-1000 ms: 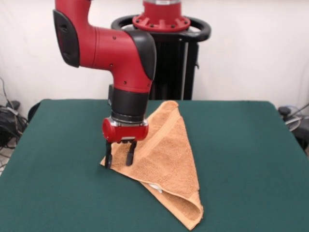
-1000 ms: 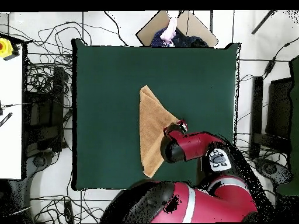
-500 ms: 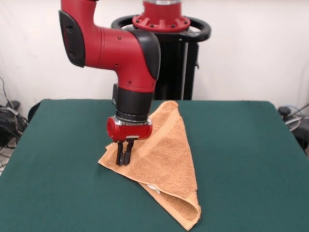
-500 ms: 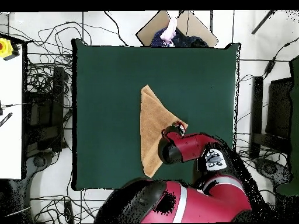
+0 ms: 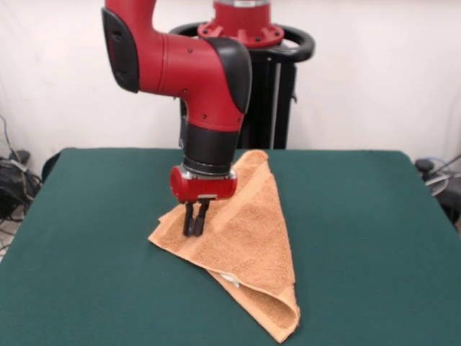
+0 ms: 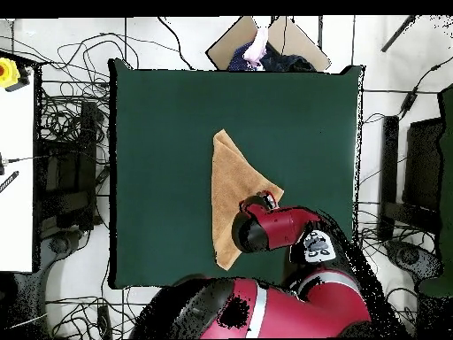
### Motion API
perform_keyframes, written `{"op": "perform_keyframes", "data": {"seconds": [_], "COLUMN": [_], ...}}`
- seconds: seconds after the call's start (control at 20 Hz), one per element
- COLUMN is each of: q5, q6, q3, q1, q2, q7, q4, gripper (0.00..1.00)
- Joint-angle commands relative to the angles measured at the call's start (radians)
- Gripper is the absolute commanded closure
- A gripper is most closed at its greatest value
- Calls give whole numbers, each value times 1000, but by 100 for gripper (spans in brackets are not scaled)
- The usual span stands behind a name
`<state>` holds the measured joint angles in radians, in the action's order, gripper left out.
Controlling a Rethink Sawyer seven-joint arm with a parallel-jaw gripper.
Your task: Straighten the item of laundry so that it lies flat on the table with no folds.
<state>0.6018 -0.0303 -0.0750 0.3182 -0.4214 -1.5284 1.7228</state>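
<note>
Place: robotics lab.
Robot: red arm (image 5: 187, 65) on a black pedestal (image 5: 266, 94), top centre.
Table (image 5: 374, 231): green felt, against a bare white wall (image 5: 374, 72).
Floor: tangled cables (image 6: 71, 133), left of overhead view.

Arm bent downward, gripper (image 5: 195, 220) vertical, fingers pinched

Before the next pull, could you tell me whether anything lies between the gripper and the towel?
Nothing: in the front view the gripper is shut on the towel near its left corner.
</note>
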Motion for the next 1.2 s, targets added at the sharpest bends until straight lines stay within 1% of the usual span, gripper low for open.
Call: {"op": "perform_keyframes", "data": {"seconds": [0.05, 0.15, 0.25, 0.3, 0.45, 0.5, 0.6, 0.8, 1.0, 1.1, 1.2], "q5": [-53, -43, -32, -29, -20, -24, -27, -27, -32, -28, -22], "q6": [113, 70, 31, 33, 41, 59, 116, 169, 192, 166, 170], "q3": [47, 46, 32, 30, 18, 17, 35, 63, 64, 57, 66], "q1": [28, 53, 44, 41, 30, 23, 31, 60, 59, 57, 73], "q2": [109, 145, 144, 140, 115, 92, 46, 16, 18, 47, 43], "q7": [-141, -140, -140, -130, -119, -113, -86, -49, -45, -61, -53], "q4": [-3, -19, -27, -31, -30, -31, -32, -41, -52, -59, -51], "gripper": [100, 100, 100, 0, 0, 0, 0, 0, 0, 0, 0]}}
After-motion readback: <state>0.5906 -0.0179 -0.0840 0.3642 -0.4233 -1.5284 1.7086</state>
